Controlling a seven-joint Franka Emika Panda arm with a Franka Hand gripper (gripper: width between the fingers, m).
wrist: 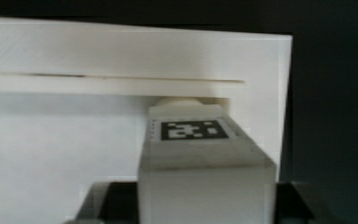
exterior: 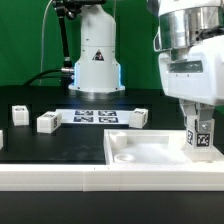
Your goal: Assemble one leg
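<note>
My gripper is shut on a leg, a white post with a black-and-white tag, held upright over the right part of the large flat white square panel. In the wrist view the leg fills the space between the dark fingers, its tagged end toward the panel. I cannot tell whether the leg touches the panel. Four more legs lie on the black table: one left of centre, one further left, one cut off at the far left edge, one behind the panel.
The marker board lies flat at the back centre. A white robot base with cables stands behind it. A white rail runs along the table's front edge.
</note>
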